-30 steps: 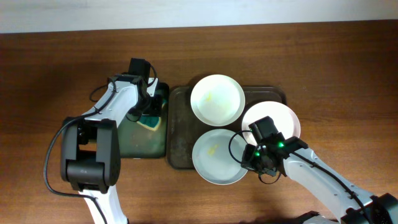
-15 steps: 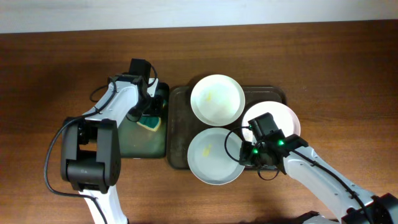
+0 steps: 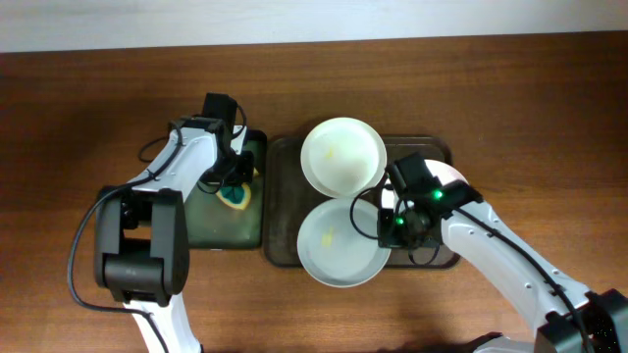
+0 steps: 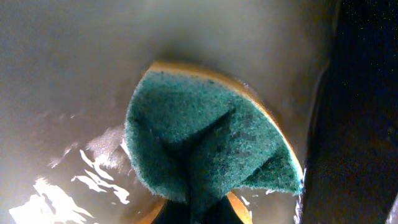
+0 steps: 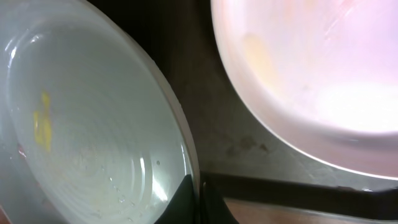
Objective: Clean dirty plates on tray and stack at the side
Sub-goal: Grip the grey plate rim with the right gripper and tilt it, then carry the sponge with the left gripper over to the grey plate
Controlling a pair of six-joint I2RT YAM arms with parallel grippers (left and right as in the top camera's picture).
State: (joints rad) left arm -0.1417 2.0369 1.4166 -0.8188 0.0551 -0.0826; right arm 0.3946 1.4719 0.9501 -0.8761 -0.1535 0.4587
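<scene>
The right gripper [image 5: 198, 198] is pinched onto the right rim of the pale green plate [image 5: 81, 124], which bears a yellow smear [image 5: 42, 121] and lies at the front of the brown tray [image 3: 280, 211], overhanging its near rim. Just beside it on the tray sits the pink plate [image 5: 311, 74], with 1 more white plate [image 3: 342, 155] at the back, 3 in all. The left gripper [image 4: 196, 214] is clamped on a folded green sponge [image 4: 205, 143] over the wet greenish tray [image 3: 211, 226].
</scene>
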